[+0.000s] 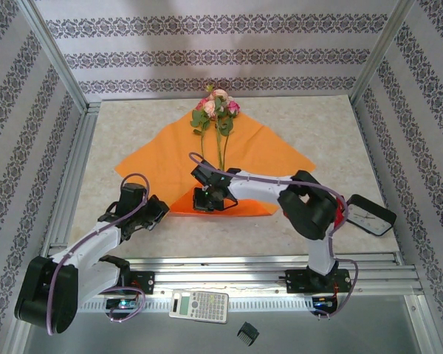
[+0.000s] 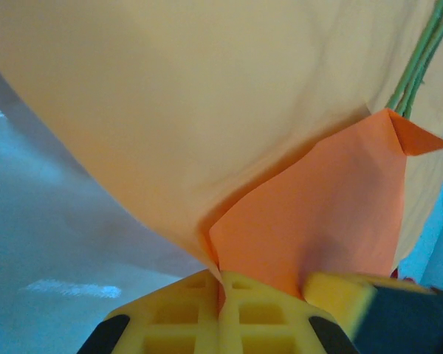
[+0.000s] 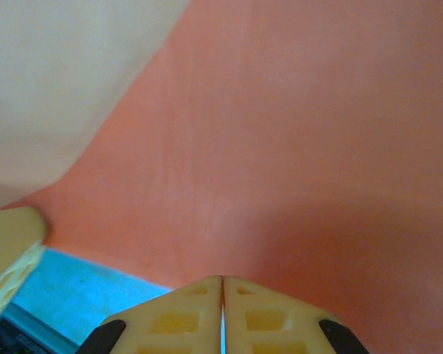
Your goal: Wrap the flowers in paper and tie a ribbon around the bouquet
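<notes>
The orange paper (image 1: 266, 151) lies spread on the table, its near edge folded up. The flowers (image 1: 218, 107) rest on it, pink and cream heads at the far end, stems (image 2: 417, 70) running toward me. My left gripper (image 1: 162, 210) is shut on the paper's near left edge, a fold pinched between its yellow fingertips (image 2: 223, 279). My right gripper (image 1: 205, 203) is at the folded flap just right of it, shut with nothing caught in its tips (image 3: 221, 279). A dark red patch (image 1: 342, 215) shows by the right elbow; I cannot tell whether it is the ribbon.
A black-framed flat object (image 1: 369, 214) lies at the table's right edge. A calculator (image 1: 199, 304) and a small black piece (image 1: 247, 333) sit below the near rail. Aluminium posts and patterned walls close in the sides and back.
</notes>
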Controlling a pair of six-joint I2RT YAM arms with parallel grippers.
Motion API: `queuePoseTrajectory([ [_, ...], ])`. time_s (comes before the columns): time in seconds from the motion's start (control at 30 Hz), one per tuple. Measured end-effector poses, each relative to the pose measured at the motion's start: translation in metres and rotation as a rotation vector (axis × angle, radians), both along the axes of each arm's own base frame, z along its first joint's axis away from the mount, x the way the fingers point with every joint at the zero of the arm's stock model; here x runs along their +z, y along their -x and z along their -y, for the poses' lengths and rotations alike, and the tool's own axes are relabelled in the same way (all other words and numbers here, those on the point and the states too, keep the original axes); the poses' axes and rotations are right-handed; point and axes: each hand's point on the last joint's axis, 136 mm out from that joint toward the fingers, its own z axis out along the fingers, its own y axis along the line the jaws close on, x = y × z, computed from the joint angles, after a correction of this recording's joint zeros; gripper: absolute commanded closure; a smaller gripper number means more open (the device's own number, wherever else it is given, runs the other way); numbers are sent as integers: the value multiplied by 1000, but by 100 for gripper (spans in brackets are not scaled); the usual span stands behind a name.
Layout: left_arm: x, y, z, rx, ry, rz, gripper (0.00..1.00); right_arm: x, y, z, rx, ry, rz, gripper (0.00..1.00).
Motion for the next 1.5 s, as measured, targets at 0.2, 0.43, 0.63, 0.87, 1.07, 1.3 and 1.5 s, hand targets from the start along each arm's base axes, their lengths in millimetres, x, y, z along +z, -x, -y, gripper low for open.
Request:
queuePoseTrajectory([
  [0.2, 23, -2, 20, -168, -88, 101, 100, -15, 2, 3, 2, 15, -66, 93],
  [0.43, 48, 0, 42, -383, -231, 222, 100, -15, 7, 1, 15, -9, -87, 92],
  [0.63, 54, -3, 52, -524, -331, 265, 100, -16, 9, -1, 20, -23, -95, 91],
  [0.87, 61, -1, 79, -703, -371, 348, 100, -17, 8, 0, 20, -46, -111, 85],
  [1.07, 54, -1, 90, -805, -401, 363, 100, -14, 9, 3, 22, -65, -103, 90],
  [1.3, 54, 2, 93, -868, -412, 399, 100, 3, 21, 18, 32, -72, -79, 92],
  [1.5, 54, 8, 100, -935, -388, 421, 100, 49, 12, 35, -31, -134, 24, 88],
])
